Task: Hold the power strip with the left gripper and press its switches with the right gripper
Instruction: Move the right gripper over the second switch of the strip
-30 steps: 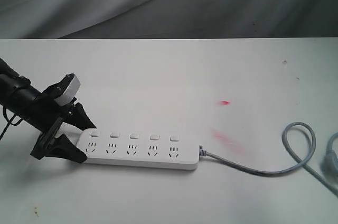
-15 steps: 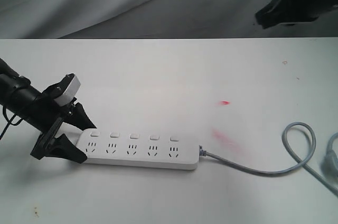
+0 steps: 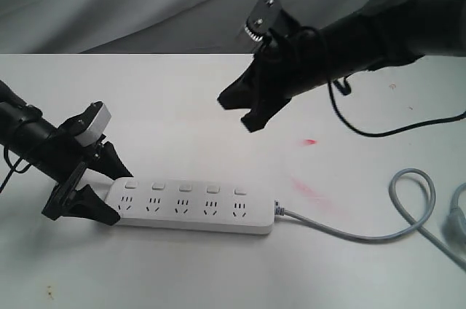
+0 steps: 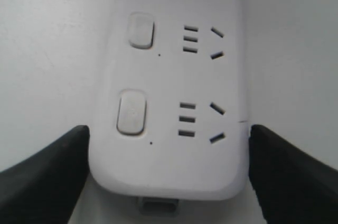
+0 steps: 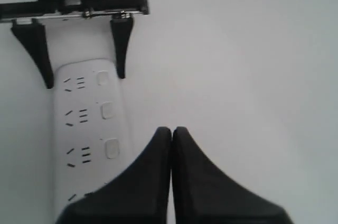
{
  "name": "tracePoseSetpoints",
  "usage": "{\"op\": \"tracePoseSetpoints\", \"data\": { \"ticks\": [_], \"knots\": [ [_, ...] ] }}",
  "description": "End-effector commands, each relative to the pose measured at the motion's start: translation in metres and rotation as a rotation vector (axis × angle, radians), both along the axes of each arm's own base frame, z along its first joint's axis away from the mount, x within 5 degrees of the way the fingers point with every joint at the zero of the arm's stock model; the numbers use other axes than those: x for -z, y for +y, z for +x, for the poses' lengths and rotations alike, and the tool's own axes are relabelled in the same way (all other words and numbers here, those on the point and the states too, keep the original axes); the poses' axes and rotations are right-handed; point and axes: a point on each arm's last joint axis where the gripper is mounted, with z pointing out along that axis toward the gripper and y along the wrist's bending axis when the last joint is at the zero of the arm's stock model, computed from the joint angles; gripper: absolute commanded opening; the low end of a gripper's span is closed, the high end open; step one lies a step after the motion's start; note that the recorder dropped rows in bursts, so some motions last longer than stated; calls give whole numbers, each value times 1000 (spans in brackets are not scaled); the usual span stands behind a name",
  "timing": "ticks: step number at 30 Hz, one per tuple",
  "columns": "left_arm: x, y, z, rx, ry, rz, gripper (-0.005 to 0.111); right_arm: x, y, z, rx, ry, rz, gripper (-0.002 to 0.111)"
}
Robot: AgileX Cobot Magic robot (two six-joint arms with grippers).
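The white power strip (image 3: 193,207) lies flat near the table's front, its grey cord (image 3: 364,236) trailing right. My left gripper (image 3: 119,197) straddles its left end, with a black finger (image 4: 53,166) pressed against each long side, so it is shut on the strip (image 4: 174,76). The row of white switches (image 3: 184,187) runs along the far edge; the end switch (image 4: 131,112) sits just ahead of the jaws. My right gripper (image 3: 234,112) hangs shut in the air above and behind the strip, touching nothing. In the right wrist view its joined tips (image 5: 171,130) sit beside the switches (image 5: 111,147).
The cord loops at the right, and a grey plug (image 3: 457,221) lies at the table's right edge. Red smears (image 3: 311,141) mark the white tabletop. A grey cloth (image 3: 145,3) hangs behind the table. Loose black cables (image 3: 378,130) droop from the right arm.
The right arm has come in from the upper right and swung left and down over the table toward the strip. The left gripper and the strip have not moved.
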Motion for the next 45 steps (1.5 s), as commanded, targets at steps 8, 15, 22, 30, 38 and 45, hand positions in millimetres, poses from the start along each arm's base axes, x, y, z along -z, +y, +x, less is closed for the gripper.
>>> {"op": "tracePoseSetpoints", "data": {
  "ticks": [8,15,22,30,38,45],
  "knots": [
    [1,1,1,11,-16,26,41,39,57,-21,-186,-47,-49,4],
    [1,1,1,11,-16,26,41,47,71,-16,-106,-55,64,58],
    [1,1,1,11,-16,26,41,47,77,-17,-119,-113,78,62],
    [1,1,1,11,-16,26,41,63,115,-5,-85,-124,24,62],
    [1,1,1,11,-16,26,41,80,134,11,-161,-20,-70,62],
    [1,1,1,11,-16,26,41,84,150,0,-222,-57,-103,62]
  ]
}}
